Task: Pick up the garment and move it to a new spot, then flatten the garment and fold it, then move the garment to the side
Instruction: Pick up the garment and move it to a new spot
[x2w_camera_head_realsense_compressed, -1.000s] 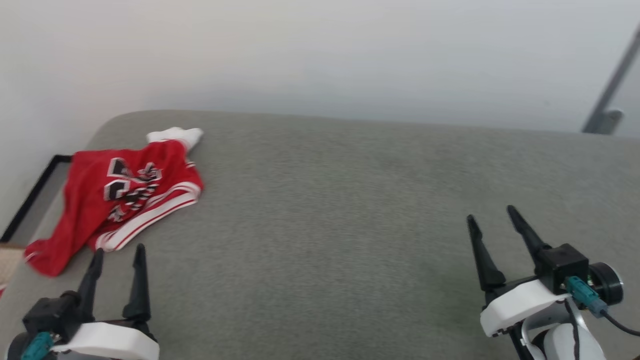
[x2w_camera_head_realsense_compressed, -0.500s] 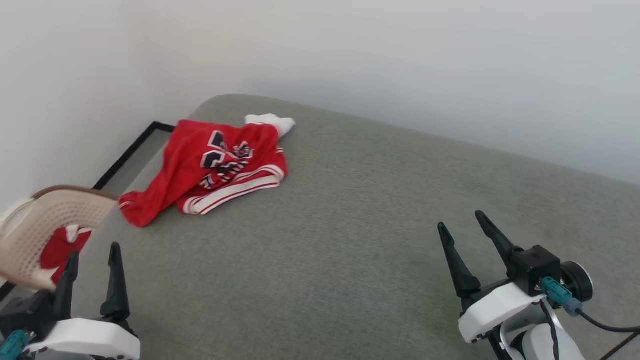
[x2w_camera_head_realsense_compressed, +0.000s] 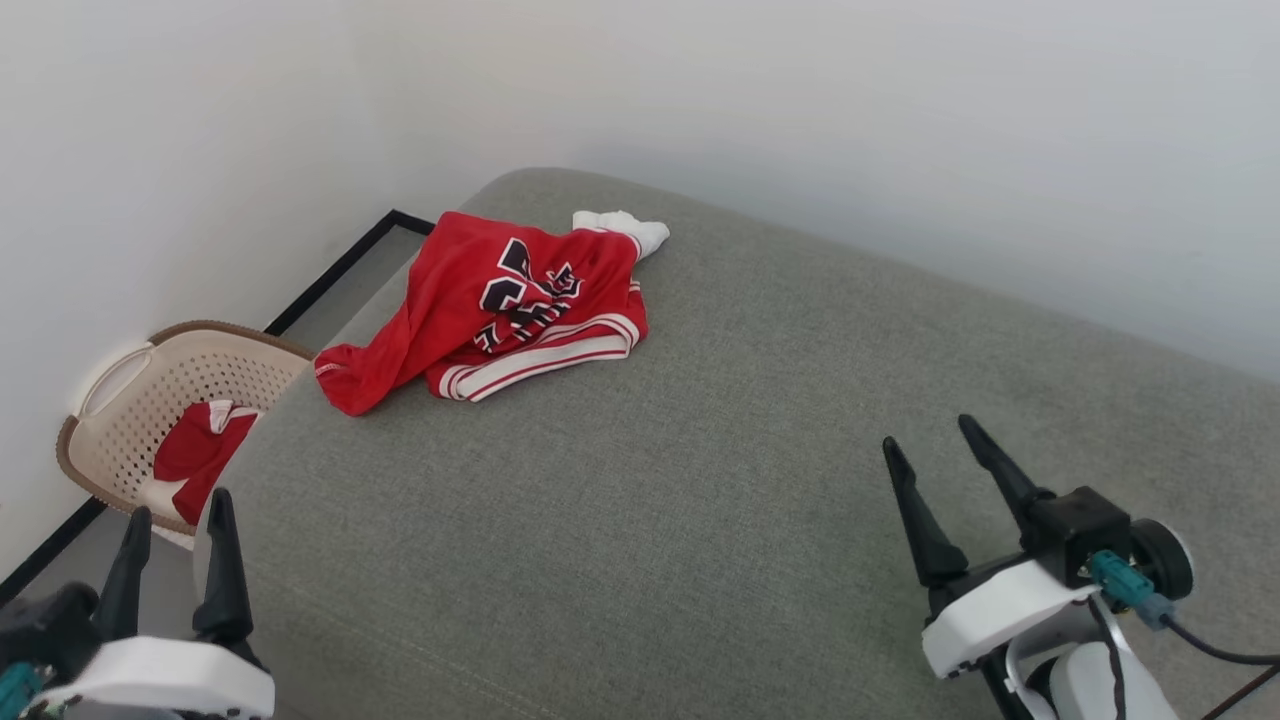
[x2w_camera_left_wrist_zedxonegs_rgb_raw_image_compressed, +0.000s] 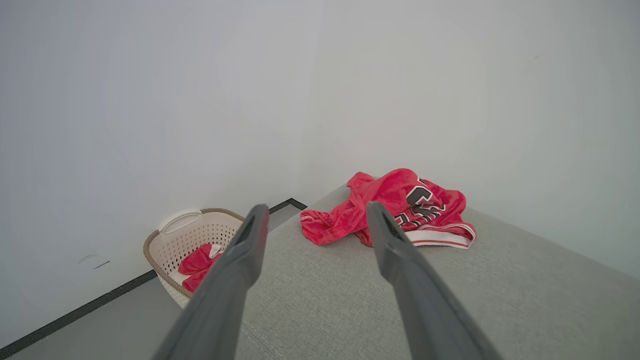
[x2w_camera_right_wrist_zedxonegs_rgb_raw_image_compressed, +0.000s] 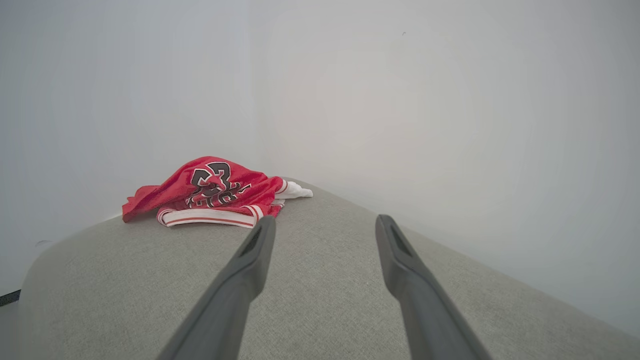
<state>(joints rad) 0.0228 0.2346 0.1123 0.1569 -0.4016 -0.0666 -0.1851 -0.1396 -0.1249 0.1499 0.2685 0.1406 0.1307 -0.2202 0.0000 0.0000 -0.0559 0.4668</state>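
The garment (x2w_camera_head_realsense_compressed: 510, 305), a red jersey with white sleeve, striped trim and black lettering, lies crumpled at the far left corner of the grey padded surface (x2w_camera_head_realsense_compressed: 700, 450). The left wrist view has the garment (x2w_camera_left_wrist_zedxonegs_rgb_raw_image_compressed: 395, 207) ahead of the fingers, and the right wrist view has the garment (x2w_camera_right_wrist_zedxonegs_rgb_raw_image_compressed: 210, 192) far ahead to the left. My left gripper (x2w_camera_head_realsense_compressed: 178, 508) is open at the lower left, over the surface's near left edge, holding nothing. At the lower right, well away from the jersey, my right gripper (x2w_camera_head_realsense_compressed: 928, 432) is open and holds nothing.
A beige perforated laundry basket (x2w_camera_head_realsense_compressed: 120, 400) stands on the floor left of the surface, with another red-and-white cloth (x2w_camera_head_realsense_compressed: 200, 450) inside. A black strip (x2w_camera_head_realsense_compressed: 340, 265) runs along the floor by the white walls, which close in the far and left sides.
The head camera has swung left, so the whole scene shifted right and the basket came into full view. The garment lies as before and both grippers stay open.
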